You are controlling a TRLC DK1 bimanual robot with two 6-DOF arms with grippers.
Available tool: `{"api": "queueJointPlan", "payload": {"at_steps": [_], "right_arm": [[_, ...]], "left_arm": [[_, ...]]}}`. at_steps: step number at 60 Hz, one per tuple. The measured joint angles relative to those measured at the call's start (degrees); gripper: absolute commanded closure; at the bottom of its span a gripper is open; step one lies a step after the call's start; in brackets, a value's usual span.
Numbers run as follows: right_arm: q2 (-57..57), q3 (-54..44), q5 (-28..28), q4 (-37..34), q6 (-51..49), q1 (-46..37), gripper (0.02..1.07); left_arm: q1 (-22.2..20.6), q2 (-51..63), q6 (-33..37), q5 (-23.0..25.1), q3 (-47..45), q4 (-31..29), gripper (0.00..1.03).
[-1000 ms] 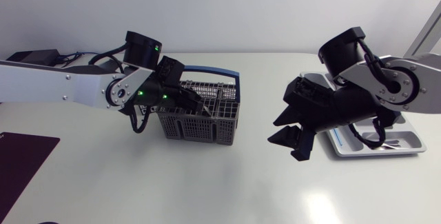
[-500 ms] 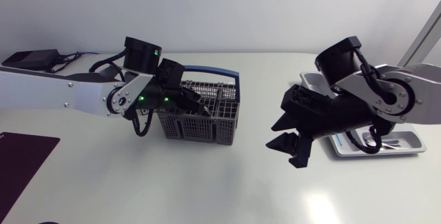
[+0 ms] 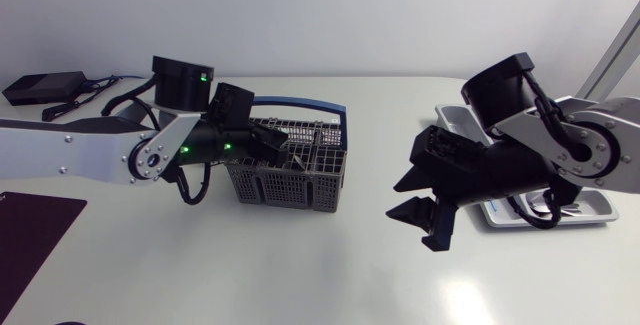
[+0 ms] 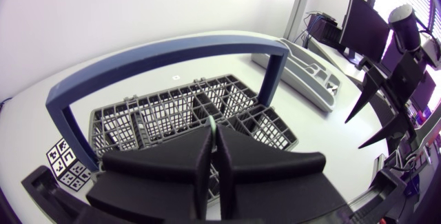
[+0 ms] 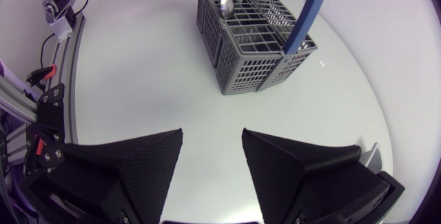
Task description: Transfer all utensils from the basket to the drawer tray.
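My left arm reaches in from the side low over the surface, its wrist bent down so the left gripper [image 3: 288, 151] sits over the grey basket [image 3: 290, 191] under the blue handle [image 4: 172, 53]. Its fingers [image 4: 186, 156] are clenched on the thin edge of a pale-green utensil [image 4: 212, 121]. My right arm is folded forward from above the drawer tray [image 3: 602, 198]. The right gripper [image 5: 212, 138] hangs over bare surface between basket and tray, fingers spread and holding nothing.
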Motion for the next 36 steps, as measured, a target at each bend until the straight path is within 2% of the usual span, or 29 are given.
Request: {"api": "queueJointPlan", "payload": {"at_steps": [26,36], "right_arm": [[-2.12,-0.31,0.50,-0.26,0.02,0.37,0.43],[-2.89,-0.31,0.50,-0.46,0.31,0.39,0.40]], "left_arm": [[2.49,-7.89,-5.01,7.58,-1.16,0.61,1.00],[2.49,-12.41,-6.93,8.85,-1.16,0.07,1.00]]}}
